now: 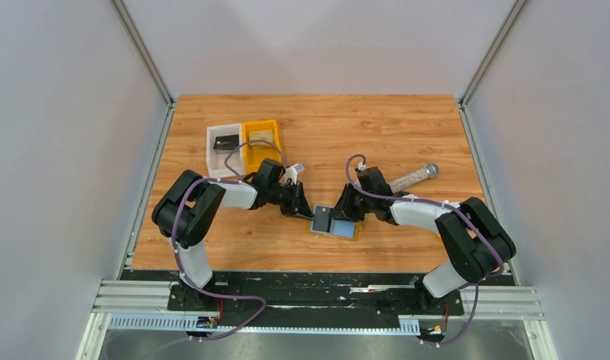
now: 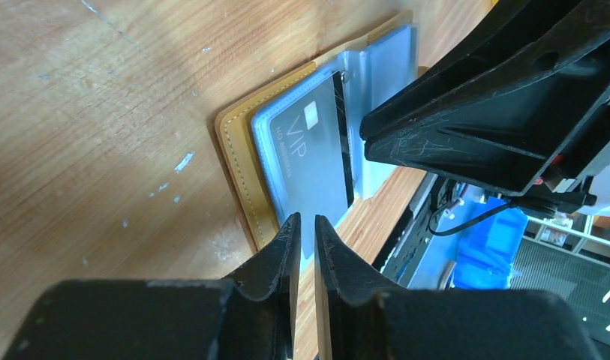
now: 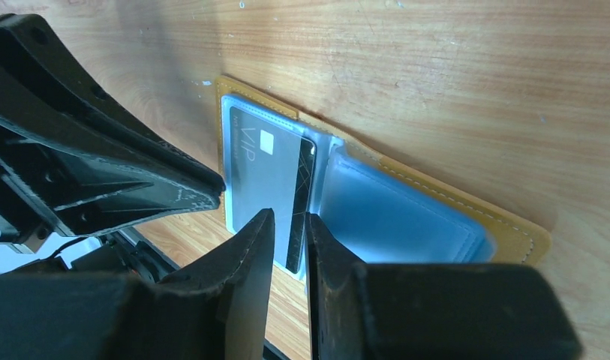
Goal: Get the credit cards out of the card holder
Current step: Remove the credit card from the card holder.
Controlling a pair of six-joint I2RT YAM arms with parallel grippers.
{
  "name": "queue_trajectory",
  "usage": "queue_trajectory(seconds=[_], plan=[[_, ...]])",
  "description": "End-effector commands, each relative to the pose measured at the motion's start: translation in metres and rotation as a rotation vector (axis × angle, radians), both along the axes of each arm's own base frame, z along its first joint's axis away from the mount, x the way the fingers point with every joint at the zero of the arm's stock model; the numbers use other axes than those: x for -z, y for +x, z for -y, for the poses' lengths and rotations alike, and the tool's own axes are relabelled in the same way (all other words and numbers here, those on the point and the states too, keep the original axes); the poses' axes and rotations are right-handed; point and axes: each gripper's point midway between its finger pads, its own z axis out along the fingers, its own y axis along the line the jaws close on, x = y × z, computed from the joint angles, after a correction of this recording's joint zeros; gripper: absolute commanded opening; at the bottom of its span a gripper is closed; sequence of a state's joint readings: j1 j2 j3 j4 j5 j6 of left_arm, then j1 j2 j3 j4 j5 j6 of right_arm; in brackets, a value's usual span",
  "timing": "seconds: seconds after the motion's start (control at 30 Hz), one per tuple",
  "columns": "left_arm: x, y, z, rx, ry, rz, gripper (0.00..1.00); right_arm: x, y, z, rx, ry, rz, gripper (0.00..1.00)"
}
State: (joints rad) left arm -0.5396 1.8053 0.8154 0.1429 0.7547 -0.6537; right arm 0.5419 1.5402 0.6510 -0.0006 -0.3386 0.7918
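Observation:
The card holder (image 1: 336,224) lies open on the wood table, tan outside with light-blue inner panels. A grey "VIP" credit card (image 2: 309,161) sits on its left panel and also shows in the right wrist view (image 3: 264,169). The other blue panel (image 3: 395,214) shows no card. My left gripper (image 1: 305,212) hovers at the holder's left edge (image 2: 238,169), its fingers (image 2: 286,240) almost together with nothing between them. My right gripper (image 1: 347,213) is over the middle fold, its fingers (image 3: 260,232) a narrow gap apart above the card's dark striped end. The two grippers nearly meet.
A white bin (image 1: 223,146) and an orange bin (image 1: 261,141) stand at the back left behind the left arm. A clear tube with a grey cap (image 1: 414,176) lies behind the right arm. The table's near edge (image 1: 317,268) is close below the holder.

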Motion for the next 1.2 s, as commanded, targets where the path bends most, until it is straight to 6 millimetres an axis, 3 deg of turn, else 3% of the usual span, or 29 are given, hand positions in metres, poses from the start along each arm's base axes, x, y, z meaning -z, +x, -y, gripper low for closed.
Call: queue_trajectory(seconds=[0.0, 0.3, 0.53, 0.8, 1.03, 1.1, 1.17], plan=[[-0.001, 0.001, 0.011, 0.021, -0.039, 0.04, 0.19, 0.001, 0.006, -0.002, 0.001, 0.003, 0.045, 0.23], [0.023, -0.014, 0.007, 0.042, 0.041, 0.011, 0.18, 0.01, 0.003, -0.002, -0.007, 0.01, 0.038, 0.22], [0.03, -0.022, 0.004, 0.042, 0.059, 0.0, 0.18, 0.005, 0.002, -0.004, -0.019, 0.032, 0.067, 0.2], [0.034, -0.024, 0.001, 0.039, 0.08, -0.004, 0.18, -0.004, 0.0, -0.002, -0.032, 0.049, 0.102, 0.0], [0.038, -0.027, -0.004, 0.042, 0.107, -0.008, 0.18, -0.011, -0.001, -0.001, -0.071, 0.079, 0.115, 0.0], [0.039, -0.028, -0.004, 0.041, 0.109, -0.013, 0.18, -0.013, -0.003, -0.004, -0.094, 0.096, 0.112, 0.13], [0.039, -0.028, -0.004, 0.041, 0.109, -0.014, 0.18, -0.015, -0.005, -0.006, -0.113, 0.122, 0.112, 0.18]])
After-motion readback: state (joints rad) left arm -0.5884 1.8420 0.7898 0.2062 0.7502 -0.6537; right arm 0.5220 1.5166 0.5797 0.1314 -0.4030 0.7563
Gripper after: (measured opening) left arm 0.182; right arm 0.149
